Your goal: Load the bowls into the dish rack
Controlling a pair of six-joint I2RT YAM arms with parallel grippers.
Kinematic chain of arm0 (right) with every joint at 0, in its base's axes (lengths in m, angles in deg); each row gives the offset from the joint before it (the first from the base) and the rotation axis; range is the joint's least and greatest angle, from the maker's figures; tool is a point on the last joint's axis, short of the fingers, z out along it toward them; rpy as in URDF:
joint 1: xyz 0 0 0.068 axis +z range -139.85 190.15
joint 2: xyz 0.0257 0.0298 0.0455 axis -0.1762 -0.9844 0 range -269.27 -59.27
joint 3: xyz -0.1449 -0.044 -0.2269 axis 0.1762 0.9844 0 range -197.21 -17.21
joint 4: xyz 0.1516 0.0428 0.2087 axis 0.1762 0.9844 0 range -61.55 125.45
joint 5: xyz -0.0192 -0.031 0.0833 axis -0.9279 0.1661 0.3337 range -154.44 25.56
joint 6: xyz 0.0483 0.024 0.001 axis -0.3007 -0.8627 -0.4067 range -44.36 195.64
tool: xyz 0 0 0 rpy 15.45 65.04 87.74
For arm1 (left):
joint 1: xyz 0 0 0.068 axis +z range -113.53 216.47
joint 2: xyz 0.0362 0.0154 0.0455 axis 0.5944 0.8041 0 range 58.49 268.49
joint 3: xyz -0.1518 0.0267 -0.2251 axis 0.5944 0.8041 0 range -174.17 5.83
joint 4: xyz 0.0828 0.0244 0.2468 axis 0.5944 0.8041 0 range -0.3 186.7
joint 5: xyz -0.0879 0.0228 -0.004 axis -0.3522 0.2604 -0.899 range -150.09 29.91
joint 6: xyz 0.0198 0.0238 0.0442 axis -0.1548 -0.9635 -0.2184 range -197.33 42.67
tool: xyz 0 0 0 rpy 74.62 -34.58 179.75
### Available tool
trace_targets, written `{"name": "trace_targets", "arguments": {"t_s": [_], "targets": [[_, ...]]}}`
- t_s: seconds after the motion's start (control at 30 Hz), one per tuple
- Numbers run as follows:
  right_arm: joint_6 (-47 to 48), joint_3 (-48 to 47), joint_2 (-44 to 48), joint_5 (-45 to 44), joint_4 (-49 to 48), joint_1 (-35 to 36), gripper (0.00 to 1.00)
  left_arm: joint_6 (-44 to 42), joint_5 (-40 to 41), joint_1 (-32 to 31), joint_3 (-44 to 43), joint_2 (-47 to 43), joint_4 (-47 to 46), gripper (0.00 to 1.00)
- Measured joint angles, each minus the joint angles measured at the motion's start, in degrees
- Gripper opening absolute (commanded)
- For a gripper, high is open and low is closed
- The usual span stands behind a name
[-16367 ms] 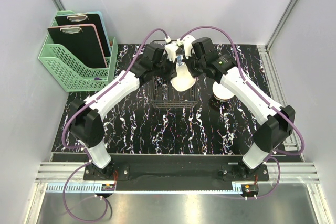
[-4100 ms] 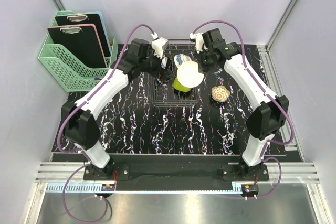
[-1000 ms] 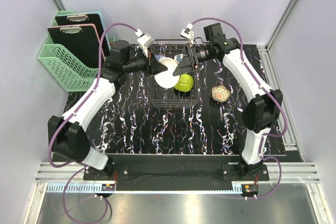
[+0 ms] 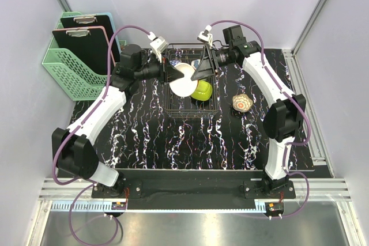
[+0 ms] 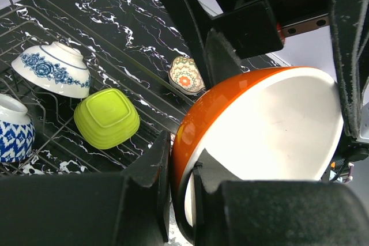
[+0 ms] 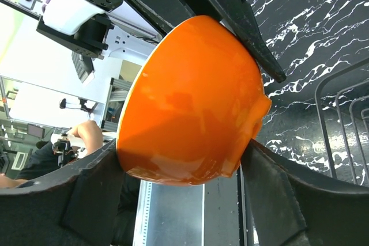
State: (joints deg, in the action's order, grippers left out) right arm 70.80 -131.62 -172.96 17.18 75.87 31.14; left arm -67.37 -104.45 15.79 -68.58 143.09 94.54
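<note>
An orange bowl (image 5: 271, 125), white inside, hangs tilted over the dark wire dish rack (image 4: 190, 111). My left gripper (image 5: 181, 162) is shut on its rim, one finger inside and one outside. From the other side my right gripper (image 6: 183, 159) is closing on the bowl (image 6: 190, 96), with its fingers (image 6: 98, 194) on either side of the foot. In the rack lie a lime green bowl (image 5: 106, 116), upside down, and two white bowls with blue pattern (image 5: 55, 73) (image 5: 14, 131). From above, the held bowl (image 4: 183, 80) sits between both grippers.
A small patterned dish (image 4: 241, 103) lies on the black marbled table to the right of the rack. A mint green lattice basket (image 4: 81, 64) with clipboards stands at the back left. Metal frame posts rise at both back corners.
My right gripper's fingers have opened around the orange bowl. The left gripper and the bowl have shifted over the rack.
</note>
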Motion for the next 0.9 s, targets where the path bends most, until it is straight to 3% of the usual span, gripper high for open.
{"name": "trace_targets", "arguments": {"t_s": [0.17, 0.2, 0.3, 0.33, 0.37, 0.5, 0.6, 0.9], "targets": [[0.02, -0.11, -0.17, -0.59, -0.04, -0.09, 0.35, -0.09, 0.94, 0.02, 0.00, 0.00, 0.61, 0.00], [0.02, -0.11, -0.17, -0.61, -0.07, -0.09, 0.21, -0.15, 1.03, 0.02, 0.00, 0.00, 0.66, 0.00], [0.04, -0.11, -0.22, -0.70, -0.07, -0.11, 0.00, -0.26, 1.29, 0.02, 0.00, -0.02, 0.76, 0.01], [0.04, -0.11, -0.22, -0.76, -0.07, -0.11, 0.00, -0.28, 1.33, 0.02, 0.00, 0.00, 0.83, 0.07], [0.04, -0.11, -0.22, -0.92, -0.07, -0.11, 0.00, -0.35, 1.49, 0.02, 0.00, 0.00, 0.98, 0.32], [0.00, -0.07, -0.22, -0.90, -0.09, -0.04, 0.00, -0.92, 2.08, -0.17, 0.00, 0.00, 1.03, 0.66], [-0.04, 0.20, -0.22, -0.42, -0.15, 0.31, 0.00, -1.33, 2.60, -0.66, 0.00, 0.00, 1.22, 0.76], [-0.37, 2.23, -0.22, -3.30, -1.14, 0.74, 0.00, -1.05, 3.21, 3.08, -0.13, -0.02, 2.40, 0.87]]}}
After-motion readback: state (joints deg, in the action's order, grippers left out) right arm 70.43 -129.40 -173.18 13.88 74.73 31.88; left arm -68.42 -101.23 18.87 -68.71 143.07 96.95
